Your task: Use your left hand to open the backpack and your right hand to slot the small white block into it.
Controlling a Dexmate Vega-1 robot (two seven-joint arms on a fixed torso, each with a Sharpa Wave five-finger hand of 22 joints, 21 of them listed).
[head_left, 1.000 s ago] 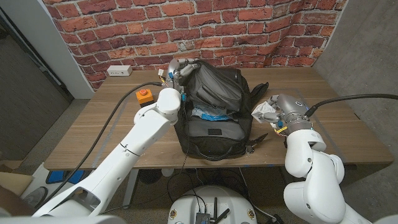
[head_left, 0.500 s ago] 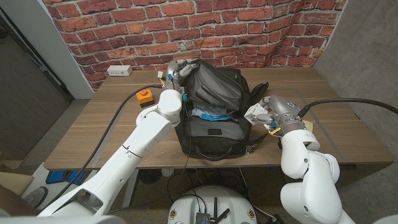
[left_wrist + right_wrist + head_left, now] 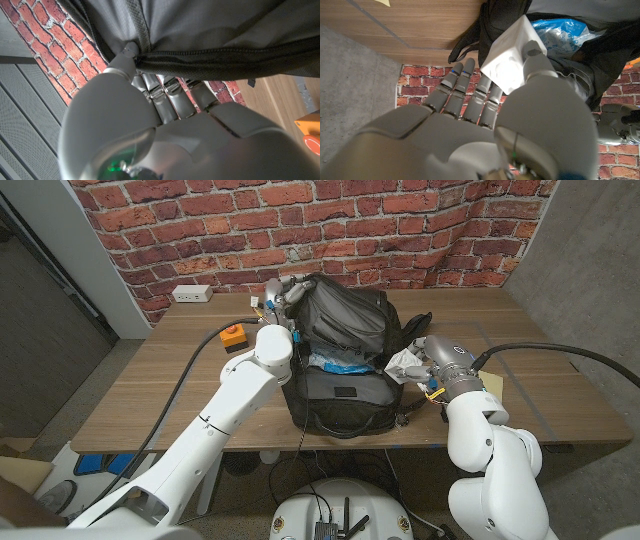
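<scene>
A dark grey backpack (image 3: 345, 360) stands in the middle of the table with its top flap (image 3: 345, 315) lifted back. My left hand (image 3: 284, 294) grips the flap's edge (image 3: 210, 55) at the bag's far left side and holds it up. Blue and white plastic (image 3: 335, 361) shows inside the opening. My right hand (image 3: 418, 364) holds the small white block (image 3: 404, 363) at the right rim of the opening. In the right wrist view the white block (image 3: 512, 55) is pinched between thumb and fingers just above the bag's mouth (image 3: 560, 30).
An orange box with a red button (image 3: 233, 335) sits left of the backpack. A white power strip (image 3: 190, 294) lies by the brick wall. A black strap (image 3: 415, 330) trails off the bag's right side. Tape lines mark the table (image 3: 530, 395).
My right hand has carried the white block leftward, from beside the bag to the right rim of its opening. My left hand still holds the flap up.
</scene>
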